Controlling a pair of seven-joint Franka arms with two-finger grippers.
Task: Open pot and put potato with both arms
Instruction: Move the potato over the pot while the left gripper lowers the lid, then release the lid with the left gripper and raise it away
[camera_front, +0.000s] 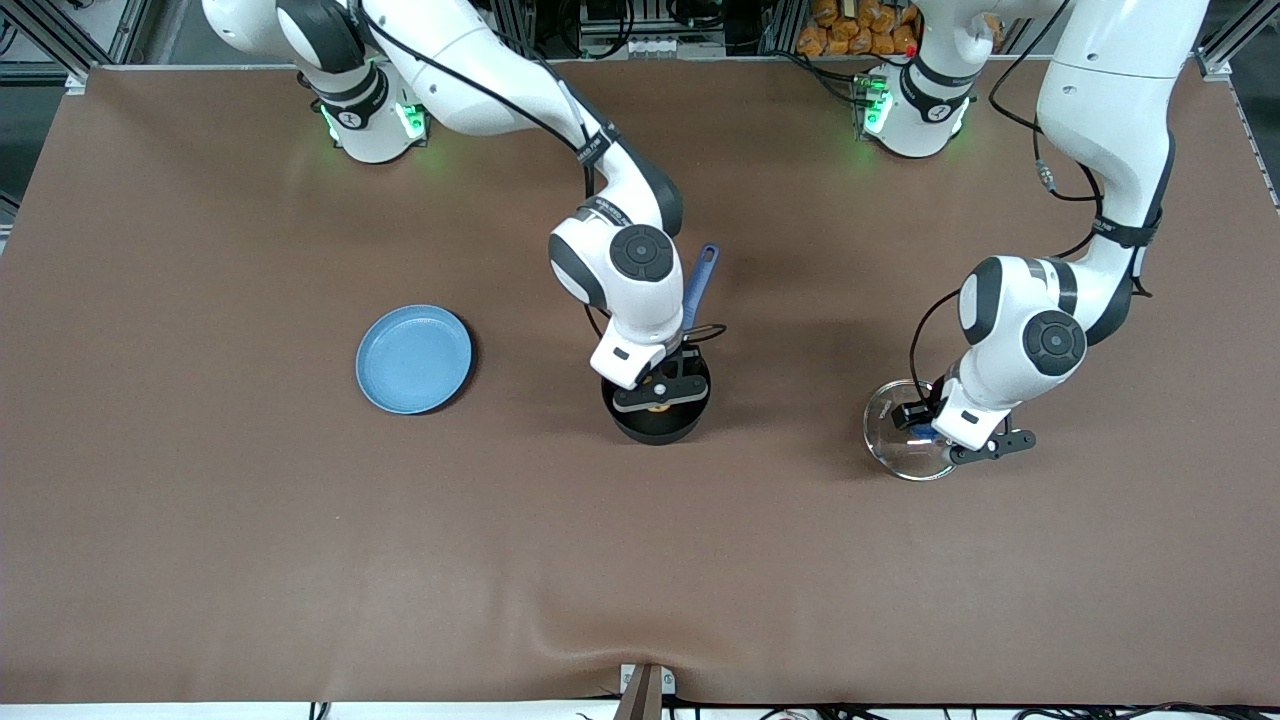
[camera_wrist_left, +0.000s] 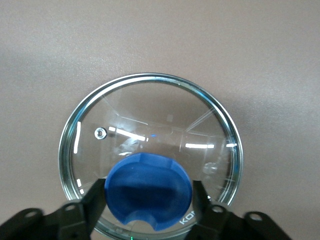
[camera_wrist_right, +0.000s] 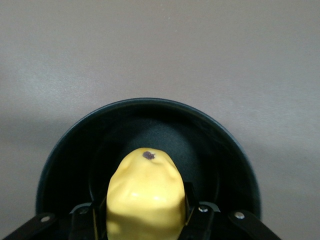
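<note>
A: Entry, tabletop state. Where is the pot (camera_front: 657, 420)?

B: Near the middle of the brown table (camera_front: 200, 560), lid off, mouth open. Its blue handle (camera_front: 700, 283) points toward the edge where the arm bases stand.

A: Right gripper (camera_front: 655, 395)?

B: Over the pot's mouth, clenched on the potato (camera_wrist_right: 145, 195). In the right wrist view the yellow lump sits between the two fingers (camera_wrist_right: 192, 212), above the dark inside of the pot; it has one small dark spot at its tip. Whether it touches the pot's floor I cannot tell, probably not.

A: Left gripper (camera_front: 940, 432)?

B: Down at the glass lid (camera_front: 905, 430), which lies flat on the table toward the left arm's end, well apart from the pot. In the left wrist view the fingers (camera_wrist_left: 95, 200) stand on either side of the blue knob (camera_wrist_left: 149, 189), very close to it. I cannot tell whether they grip it or have let go; the view does not settle contact.

A: Anything else on the table?

B: A flat light-blue plate (camera_front: 414, 359), toward the right arm's end, about level with the pot, nothing on it
</note>
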